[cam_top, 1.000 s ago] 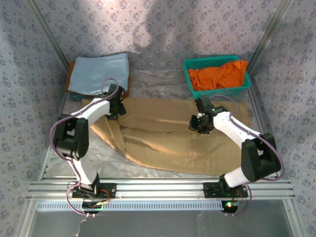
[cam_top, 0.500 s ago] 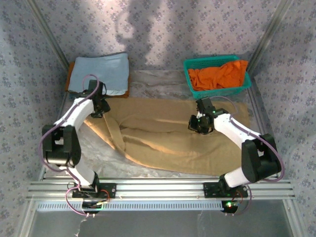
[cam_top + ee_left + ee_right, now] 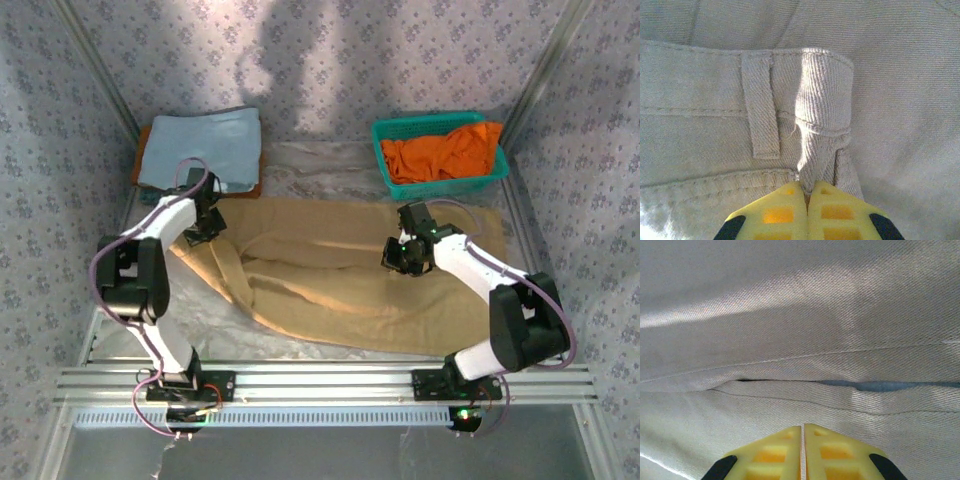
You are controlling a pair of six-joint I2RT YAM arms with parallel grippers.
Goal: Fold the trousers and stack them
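The tan trousers [image 3: 330,285] lie spread flat across the table, waistband at the left. My left gripper [image 3: 205,228] is down at their upper left corner. In the left wrist view its yellow fingers [image 3: 775,215] are shut on a pinched ridge of the waistband [image 3: 822,130], right of a belt loop [image 3: 761,115]. My right gripper [image 3: 398,256] sits on the cloth right of centre. In the right wrist view it [image 3: 802,429] is slightly open with nothing between the pads. A seam fold runs across just ahead of them.
A folded light blue cloth [image 3: 200,148] lies at the back left, just beyond the left gripper. A green basket [image 3: 430,120] holding an orange garment [image 3: 445,150] stands at the back right. Patterned walls close in three sides, and an aluminium rail [image 3: 330,380] runs along the near edge.
My left gripper has moved left along the trousers' top edge to the corner and has shut on the waistband. The right gripper has hardly moved.
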